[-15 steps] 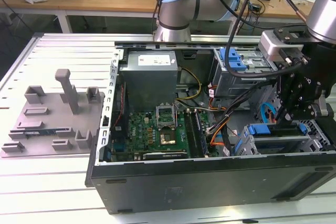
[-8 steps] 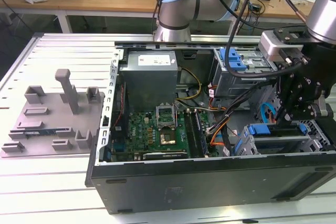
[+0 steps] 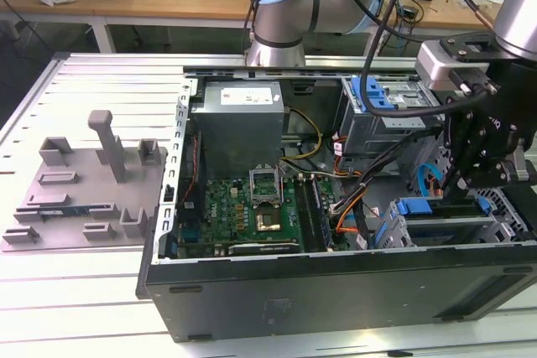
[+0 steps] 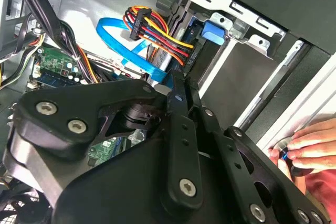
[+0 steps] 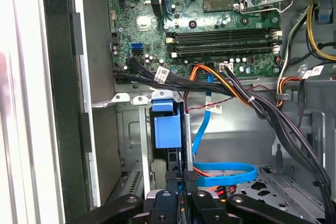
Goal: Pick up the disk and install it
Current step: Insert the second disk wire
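Judging the risk first: the disk [image 5: 174, 160] stands on edge in the drive cage [image 3: 436, 228], at the near corner of the open computer case [image 3: 336, 291] on the exterior view's right. It looks only partly down in its slot. The hand [image 5: 181, 179] appears clamped on the disk's upper edge, its tips drawn close with a blue rail on either side of them. Any tilt could jam the rails against the cage walls or let the disk slip in the grip.

A blue data cable [image 5: 226, 171] loops just beside the slot. Red, yellow and black power leads [image 4: 157, 30] hang close over the disk and could snag or be pinched. A black cable bundle [image 5: 252, 103] crosses between the cage and the motherboard [image 5: 210, 14].

A person's hands hold a small object beyond the case, near the arm, which is a contact hazard. The grey power supply [image 3: 239, 123] sits far back, and a grey fixture [image 3: 84, 182] lies on the table [image 3: 84, 308], well apart.
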Controlling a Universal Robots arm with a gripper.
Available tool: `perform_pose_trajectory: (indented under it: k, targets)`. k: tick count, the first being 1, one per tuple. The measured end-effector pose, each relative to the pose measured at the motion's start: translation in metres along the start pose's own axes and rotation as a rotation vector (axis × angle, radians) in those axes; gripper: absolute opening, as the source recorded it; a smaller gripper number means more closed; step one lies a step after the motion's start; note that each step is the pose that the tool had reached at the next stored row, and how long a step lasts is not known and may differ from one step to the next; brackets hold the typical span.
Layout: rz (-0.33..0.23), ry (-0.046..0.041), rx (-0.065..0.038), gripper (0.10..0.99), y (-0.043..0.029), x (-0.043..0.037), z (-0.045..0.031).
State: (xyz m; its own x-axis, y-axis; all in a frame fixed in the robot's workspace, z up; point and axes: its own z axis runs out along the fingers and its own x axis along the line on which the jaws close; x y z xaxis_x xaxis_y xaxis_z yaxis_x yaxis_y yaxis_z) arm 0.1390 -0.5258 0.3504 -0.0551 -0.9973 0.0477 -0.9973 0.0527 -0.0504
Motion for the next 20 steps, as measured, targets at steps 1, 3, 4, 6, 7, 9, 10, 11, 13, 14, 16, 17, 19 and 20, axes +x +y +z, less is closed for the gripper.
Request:
perform_pose_trajectory:
  k: [1, 3, 4, 6, 7, 9, 10, 11, 13, 14, 16, 17, 19, 20]
  targets:
    - [0.000, 0.0005, 0.000, 0.161, 0.0000, 0.0000, -0.0001]
    - [0.000, 0.0006, 0.000, 0.161, 0.0000, 0.0000, -0.0001]
    - [0.000, 0.0007, 0.000, 0.161, 0.0000, 0.0000, 0.0000]
    - [0.000, 0.0006, 0.000, 0.161, -0.0001, 0.0006, 0.0002]
    - [0.000, 0.0006, 0.000, 0.161, -0.0004, 0.0010, 0.0005]
    - [0.000, 0.0013, 0.000, 0.161, -0.0005, 0.0010, 0.0006]
    - [0.000, 0.0016, 0.000, 0.161, -0.0005, 0.0010, 0.0008]
    - [0.000, 0.0019, 0.000, 0.161, -0.0005, 0.0009, 0.0010]
    - [0.000, 0.0031, 0.000, 0.161, -0.0007, 0.0008, 0.0013]
    - [0.000, 0.0035, 0.000, 0.161, -0.0008, 0.0008, 0.0016]
    - [-0.001, 0.0046, 0.000, 0.161, -0.0009, 0.0007, 0.0022]
    - [-0.001, 0.0055, 0.000, 0.161, -0.0009, 0.0007, 0.0030]
    - [-0.003, 0.0067, 0.000, 0.161, -0.0009, 0.0006, 0.0039]
    - [-0.003, 0.0072, 0.000, 0.161, -0.0009, 0.0006, 0.0045]
